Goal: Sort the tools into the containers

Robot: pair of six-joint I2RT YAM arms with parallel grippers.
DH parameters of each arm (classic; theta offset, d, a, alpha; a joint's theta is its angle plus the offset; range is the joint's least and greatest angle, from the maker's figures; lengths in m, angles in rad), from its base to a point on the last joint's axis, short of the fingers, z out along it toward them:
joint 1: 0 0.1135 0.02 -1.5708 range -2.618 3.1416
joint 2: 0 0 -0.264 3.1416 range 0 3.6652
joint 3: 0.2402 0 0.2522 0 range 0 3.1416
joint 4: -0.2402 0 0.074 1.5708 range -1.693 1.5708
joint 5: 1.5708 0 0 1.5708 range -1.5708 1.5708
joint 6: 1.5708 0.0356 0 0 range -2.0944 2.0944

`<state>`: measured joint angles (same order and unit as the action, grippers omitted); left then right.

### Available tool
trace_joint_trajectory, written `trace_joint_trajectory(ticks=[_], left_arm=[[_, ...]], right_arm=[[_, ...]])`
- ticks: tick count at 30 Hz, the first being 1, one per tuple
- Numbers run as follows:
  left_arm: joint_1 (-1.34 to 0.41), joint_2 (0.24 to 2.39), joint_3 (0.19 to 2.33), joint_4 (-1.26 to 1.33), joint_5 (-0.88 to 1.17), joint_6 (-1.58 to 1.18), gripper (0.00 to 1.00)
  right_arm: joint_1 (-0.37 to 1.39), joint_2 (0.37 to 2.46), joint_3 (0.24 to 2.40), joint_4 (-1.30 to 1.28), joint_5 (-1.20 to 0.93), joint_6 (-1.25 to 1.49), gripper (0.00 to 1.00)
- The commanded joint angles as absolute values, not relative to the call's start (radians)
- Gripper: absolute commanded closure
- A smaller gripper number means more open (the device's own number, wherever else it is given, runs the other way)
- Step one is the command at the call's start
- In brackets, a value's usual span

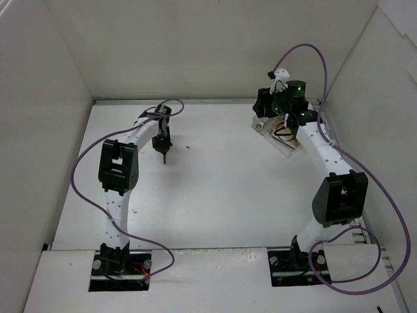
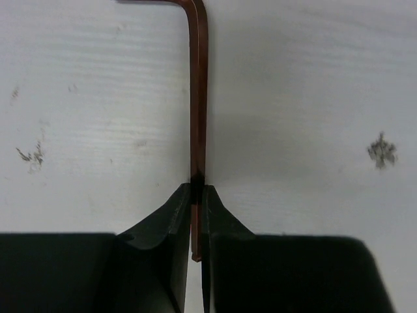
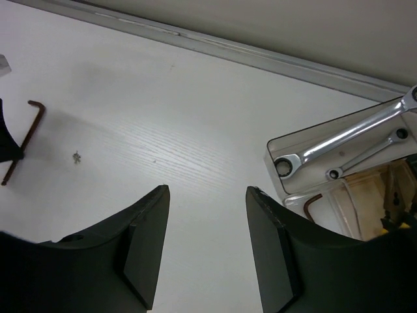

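Note:
My left gripper [image 2: 197,189] is shut on the long arm of a thin dark L-shaped hex key [image 2: 199,98], whose bend points away from me. In the top view this gripper [image 1: 164,152] points down at the table's back left. The right wrist view shows the same key [image 3: 23,140] at the far left. My right gripper [image 3: 207,190] is open and empty, hovering beside the clear box [image 3: 287,134]. The box holds two silver wrenches [image 3: 345,137] [image 3: 365,155], another hex key [image 3: 311,205] and yellow-handled pliers [image 3: 394,195]. In the top view the box [image 1: 268,130] sits under the right wrist [image 1: 264,104].
White walls close in the table on three sides, with a metal strip [image 3: 260,55] along the back edge. Purple cables [image 1: 313,55] loop over both arms. A small dark speck [image 2: 381,150] marks the table near the left gripper.

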<state>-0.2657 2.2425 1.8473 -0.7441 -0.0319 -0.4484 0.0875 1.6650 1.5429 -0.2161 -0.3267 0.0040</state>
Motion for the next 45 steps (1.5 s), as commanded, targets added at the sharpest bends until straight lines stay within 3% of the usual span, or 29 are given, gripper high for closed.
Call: trace_joint_trajectory(ticks=[1,8,20,29,45], left_arm=[[-0.265,2.012,1.774,-0.622,0.109,-0.413,1.00],[-0.265,1.777,1.574,-0.369,0.343,-0.413,1.00],[-0.373,1.528,1.378,-0.151,0.439,-0.428,1.00],[-0.445,1.471,1.339,-0.109,0.399,-0.411,1.00],[-0.505,1.443,1.328,-0.098,0.370,-0.360,1.00]], right_arm=[[0.101,1.624,1.571,-0.144,-0.379,0.135,0.52],[0.189,1.635,1.559,-0.069,-0.417,0.326,0.47],[0.392,1.649,1.526,0.110,-0.413,0.601,0.46],[0.417,1.683,1.528,0.121,-0.393,0.634,0.47],[0.423,1.721,1.531,0.121,-0.376,0.640,0.57]])
